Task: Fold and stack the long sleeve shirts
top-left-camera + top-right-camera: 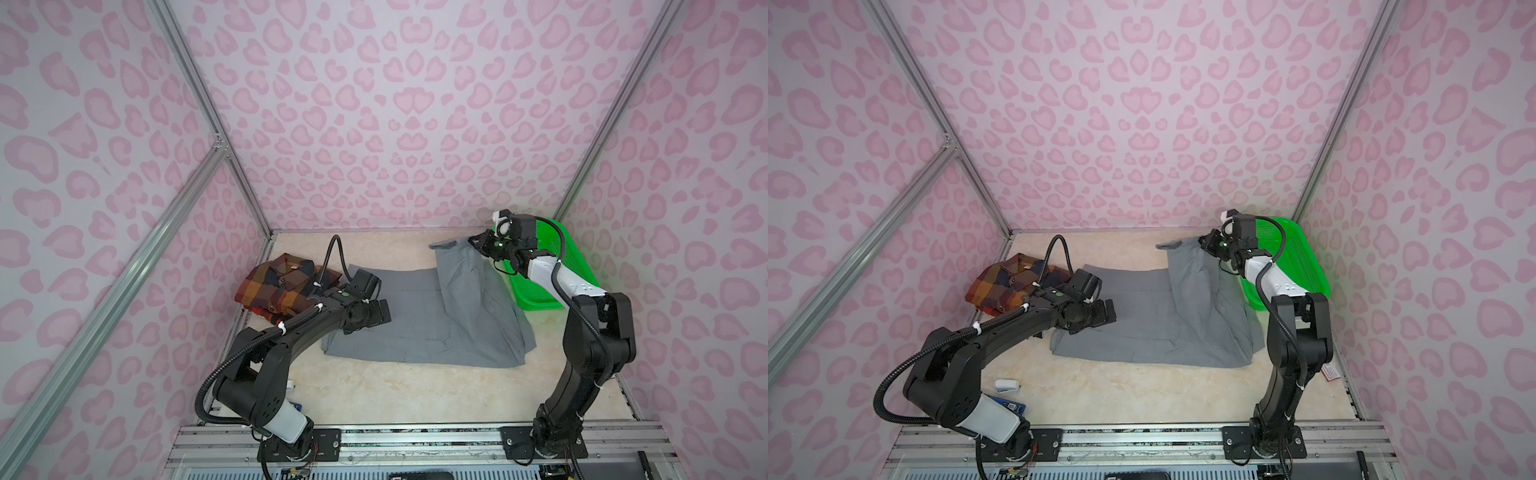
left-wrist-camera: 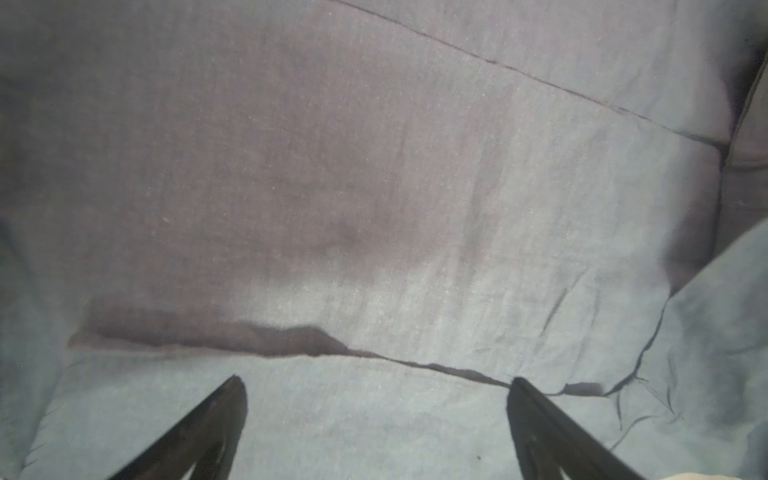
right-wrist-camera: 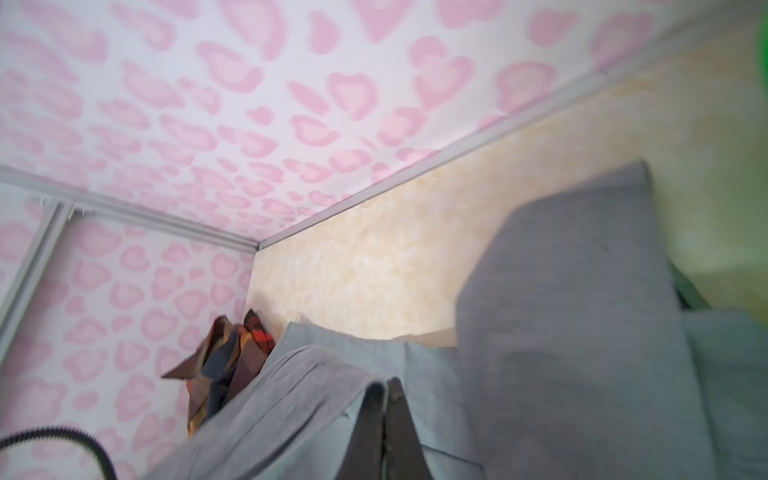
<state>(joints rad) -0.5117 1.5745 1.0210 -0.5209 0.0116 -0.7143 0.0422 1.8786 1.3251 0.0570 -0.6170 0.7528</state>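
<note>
Currently, we find the gray shirt (image 1: 415, 320) spread on the table (image 1: 395, 399) at the centre of both top views, below mid-height of the frame. Its right portion rises off the table toward the upper right, and there the right gripper (image 1: 475, 241) is clamped on the cloth edge. In the right wrist view, we see the jaws pressed together with a fold of the gray shirt pinched between them. The left gripper (image 1: 384, 311) hangs over the left part of the gray shirt. In the left wrist view its fingers (image 2: 216, 428) stand wide apart above flat cloth, with nothing held between them; we cannot tell whether the tips touch the fabric. The plaid shirt (image 1: 280, 289) lies folded at the left of the frame, just beside the gray shirt's left edge and partly behind the left arm. The green basket (image 1: 540, 291) sits at the right of the frame, just beside the raised cloth.
</note>
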